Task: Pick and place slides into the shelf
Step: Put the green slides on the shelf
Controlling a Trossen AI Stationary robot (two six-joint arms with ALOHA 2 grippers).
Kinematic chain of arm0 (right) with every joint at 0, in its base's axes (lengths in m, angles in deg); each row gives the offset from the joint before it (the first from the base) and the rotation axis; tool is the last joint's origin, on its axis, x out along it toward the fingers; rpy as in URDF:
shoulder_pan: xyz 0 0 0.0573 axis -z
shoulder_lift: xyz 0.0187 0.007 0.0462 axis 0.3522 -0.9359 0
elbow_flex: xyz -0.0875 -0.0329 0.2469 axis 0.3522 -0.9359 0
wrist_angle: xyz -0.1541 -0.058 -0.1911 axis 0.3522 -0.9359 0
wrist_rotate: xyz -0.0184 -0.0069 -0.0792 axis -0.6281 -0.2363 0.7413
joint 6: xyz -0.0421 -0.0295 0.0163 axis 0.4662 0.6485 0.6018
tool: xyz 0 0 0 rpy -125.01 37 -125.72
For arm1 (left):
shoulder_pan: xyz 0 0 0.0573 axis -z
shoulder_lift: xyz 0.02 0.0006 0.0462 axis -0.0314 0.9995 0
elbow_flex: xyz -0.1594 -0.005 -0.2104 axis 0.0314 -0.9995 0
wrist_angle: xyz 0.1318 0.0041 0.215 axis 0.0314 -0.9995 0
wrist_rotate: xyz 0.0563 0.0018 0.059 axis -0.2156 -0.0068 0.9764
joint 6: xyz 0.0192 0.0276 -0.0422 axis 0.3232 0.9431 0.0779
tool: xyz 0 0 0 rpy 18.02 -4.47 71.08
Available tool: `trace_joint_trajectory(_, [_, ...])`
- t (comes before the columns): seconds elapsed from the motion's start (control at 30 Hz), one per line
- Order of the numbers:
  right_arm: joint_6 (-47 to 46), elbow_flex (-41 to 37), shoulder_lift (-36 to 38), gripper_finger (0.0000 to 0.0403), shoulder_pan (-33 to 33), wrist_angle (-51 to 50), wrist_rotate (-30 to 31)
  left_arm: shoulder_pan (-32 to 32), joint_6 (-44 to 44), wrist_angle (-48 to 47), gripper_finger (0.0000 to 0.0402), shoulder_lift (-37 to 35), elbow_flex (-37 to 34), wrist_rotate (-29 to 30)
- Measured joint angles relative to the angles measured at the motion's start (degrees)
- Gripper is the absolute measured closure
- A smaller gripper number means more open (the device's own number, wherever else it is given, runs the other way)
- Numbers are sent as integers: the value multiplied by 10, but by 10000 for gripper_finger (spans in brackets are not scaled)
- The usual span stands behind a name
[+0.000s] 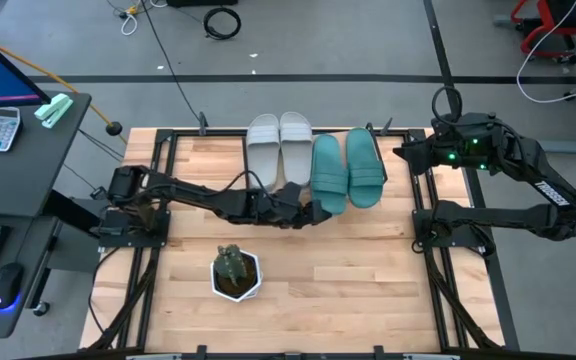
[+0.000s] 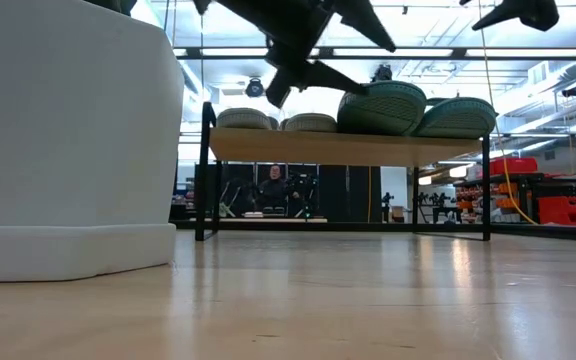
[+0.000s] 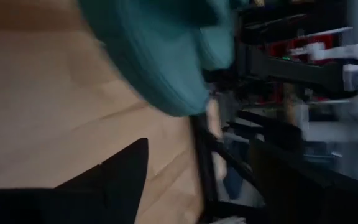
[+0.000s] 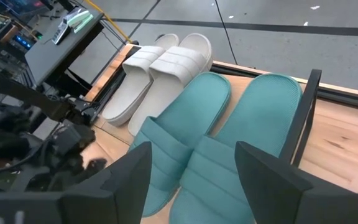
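1. Overhead, we see all four slides lined up on the shelf [image 1: 268,150] at the far edge of the surface [image 1: 368,290]: the light grey pair [image 1: 279,147] on the left, the teal pair [image 1: 348,168] on the right. The left teal slide [image 1: 328,173] lies a little nearer us than its partner, its heel past the shelf's front edge. The left claw [image 1: 320,211] sits just at that heel; we cannot tell from here how far its fingers stand apart, nor whether they touch the slide. The right claw [image 1: 405,153] hangs at the shelf's right end, apart from the slides. A potted plant [image 1: 235,273] stands near the front of the surface.

2. From the level of the surface, we see the shelf's board on thin black legs with the teal slides [image 2: 418,110] and the grey ones [image 2: 278,120] on top. The plant's white pot [image 2: 68,140] fills the left side. A person [image 2: 271,188] sits far behind.

3. Through the left wrist camera, we see a teal slide [image 3: 160,50] close ahead, beyond one dark finger [image 3: 120,177]; the picture is blurred and nothing lies against that finger.

4. Through the right wrist camera, we see the right claw [image 4: 194,171] with fingers spread and nothing between them, above the teal pair [image 4: 222,137], with the grey pair [image 4: 157,78] beyond.
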Motion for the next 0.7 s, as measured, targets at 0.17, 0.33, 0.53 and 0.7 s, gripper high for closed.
trace_joint_trajectory(0.17, [0,0,0,166,0,-9,0,1,12,-74,181,-26,0,41])
trace_joint_trajectory(0.33, [0,0,0,166,0,-12,0,-4,40,-90,260,-40,0,73])
trace_joint_trajectory(0.53, [-1,0,-2,166,0,-12,0,-6,81,-110,372,-40,0,99])
trace_joint_trajectory(0.7, [-1,0,-5,166,0,-12,0,-7,96,-148,390,-40,0,109])
